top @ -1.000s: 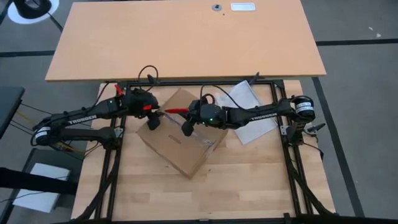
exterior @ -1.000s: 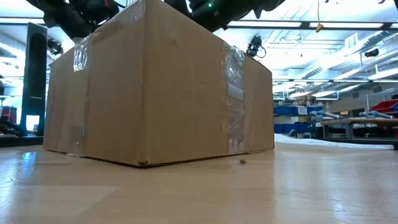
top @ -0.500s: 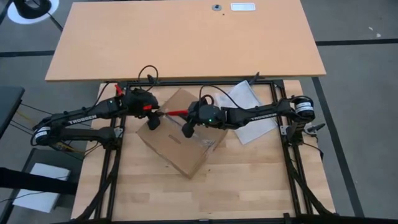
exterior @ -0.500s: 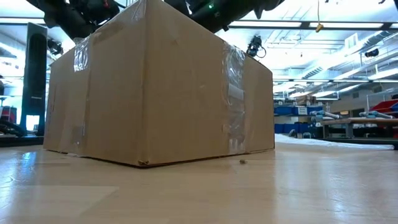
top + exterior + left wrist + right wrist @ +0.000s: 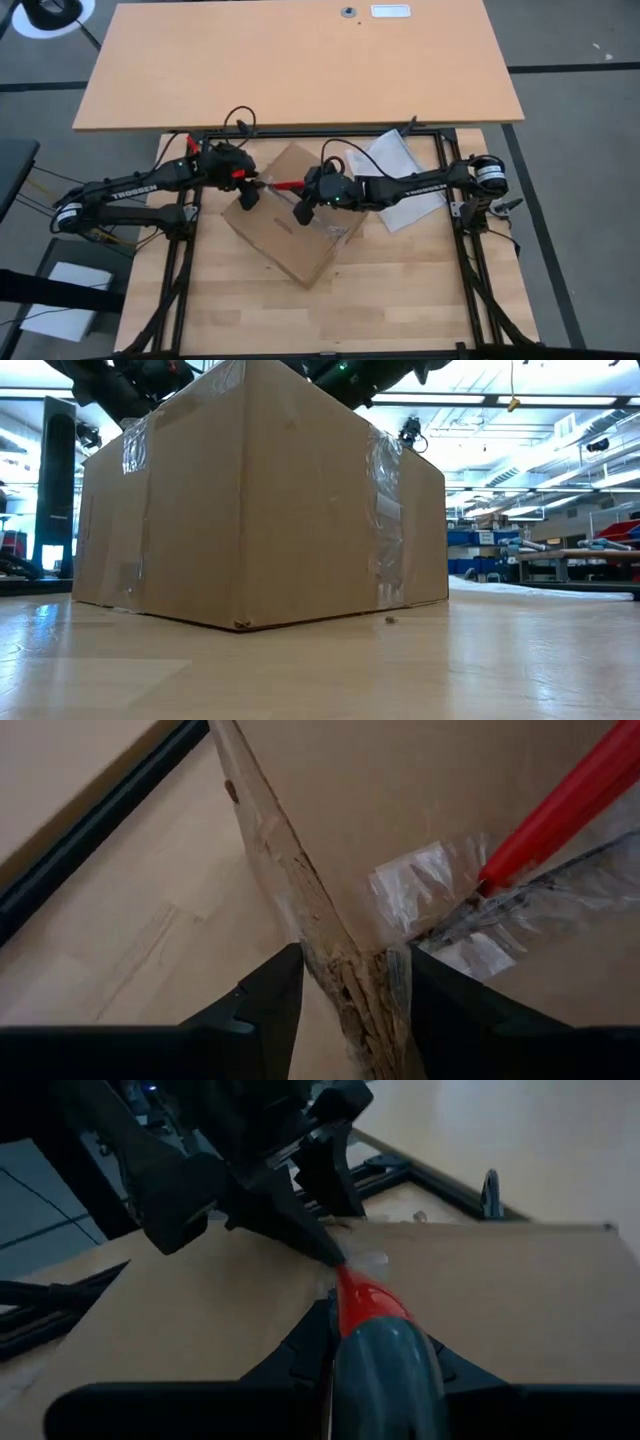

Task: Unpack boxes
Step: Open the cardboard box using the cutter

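The brown cardboard carton (image 5: pixel 285 218) stands on its base on the wooden table, with its flaps shut and clear tape (image 5: pixel 385 510) over its seams. My left gripper (image 5: pixel 246 196) is at the carton's far left top edge, shut on it. My right gripper (image 5: pixel 302 208) hovers over the carton's top, shut on a tool with a red and grey handle (image 5: pixel 285 185). The tool's dark tip (image 5: pixel 332 1258) meets the tape patch (image 5: pixel 425 885) on the top close to my left gripper. In the low view the carton (image 5: pixel 260 500) hides the fingers of both grippers. My left gripper pinches the carton's torn top edge (image 5: pixel 345 982) between its two fingers (image 5: pixel 270 995), one on each side of the cardboard wall. It comes from above, slanting in from the table's left. The carton stays on the table. My right gripper holds the tool by its grey handle end (image 5: pixel 385 1355), between the two fingers. The tool lies nearly level over the carton's top and points toward the table's left. Its tip (image 5: pixel 482 888) rests on the taped seam.
A white sheet in clear plastic (image 5: pixel 392 172) lies right of the carton, under my right arm. Black frame rails (image 5: pixel 180 250) run along the table's left and right sides. A large light-brown tabletop (image 5: pixel 300 60) lies beyond the far edge. Bare wood (image 5: pixel 330 310) lies near the camera.
The carton has slid a little toward the table's right; in the low view its near corner and right end stand farther right than before. Both grippers have kept their holds.
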You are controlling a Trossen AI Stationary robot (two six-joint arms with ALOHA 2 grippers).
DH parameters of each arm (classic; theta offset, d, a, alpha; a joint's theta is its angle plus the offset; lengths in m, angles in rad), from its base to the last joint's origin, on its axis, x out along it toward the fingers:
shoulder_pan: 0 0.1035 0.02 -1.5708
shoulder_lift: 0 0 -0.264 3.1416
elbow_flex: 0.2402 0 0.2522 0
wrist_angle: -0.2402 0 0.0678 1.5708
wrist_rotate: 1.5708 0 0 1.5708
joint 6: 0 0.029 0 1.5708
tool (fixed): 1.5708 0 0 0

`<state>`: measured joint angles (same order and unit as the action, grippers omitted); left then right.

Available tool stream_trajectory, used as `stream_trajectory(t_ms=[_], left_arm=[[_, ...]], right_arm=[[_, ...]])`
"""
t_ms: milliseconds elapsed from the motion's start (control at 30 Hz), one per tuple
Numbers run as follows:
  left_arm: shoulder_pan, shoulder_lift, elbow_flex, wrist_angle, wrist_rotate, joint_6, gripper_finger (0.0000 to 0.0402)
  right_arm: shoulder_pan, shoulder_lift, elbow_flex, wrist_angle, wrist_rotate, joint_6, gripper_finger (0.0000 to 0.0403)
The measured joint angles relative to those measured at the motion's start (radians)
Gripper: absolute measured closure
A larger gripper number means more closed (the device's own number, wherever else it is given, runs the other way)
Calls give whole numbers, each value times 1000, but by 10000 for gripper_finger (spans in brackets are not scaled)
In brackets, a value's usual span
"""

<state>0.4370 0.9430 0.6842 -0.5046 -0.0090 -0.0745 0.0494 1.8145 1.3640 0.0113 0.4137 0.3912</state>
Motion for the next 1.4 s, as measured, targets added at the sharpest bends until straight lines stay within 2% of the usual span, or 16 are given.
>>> stream_trajectory(t_ms=[200,333,533,900,1300,1400], left_arm=[[0,22,2,3,8,-19,229],[0,40,3,3,7,-38,229],[0,50,2,3,10,-39,229],[2,52,1,18,0,-39,229],[2,52,0,20,3,-39,229],[2,53,0,20,4,-39,229]], right_arm=[[4,-33,-2,-60,-1,148,347],[10,-45,48,-195,-20,233,347],[32,-47,197,-479,-50,195,347],[76,-48,389,-827,-84,186,347],[120,-48,385,-882,-79,234,347],[143,-48,384,-933,-120,271,347]])
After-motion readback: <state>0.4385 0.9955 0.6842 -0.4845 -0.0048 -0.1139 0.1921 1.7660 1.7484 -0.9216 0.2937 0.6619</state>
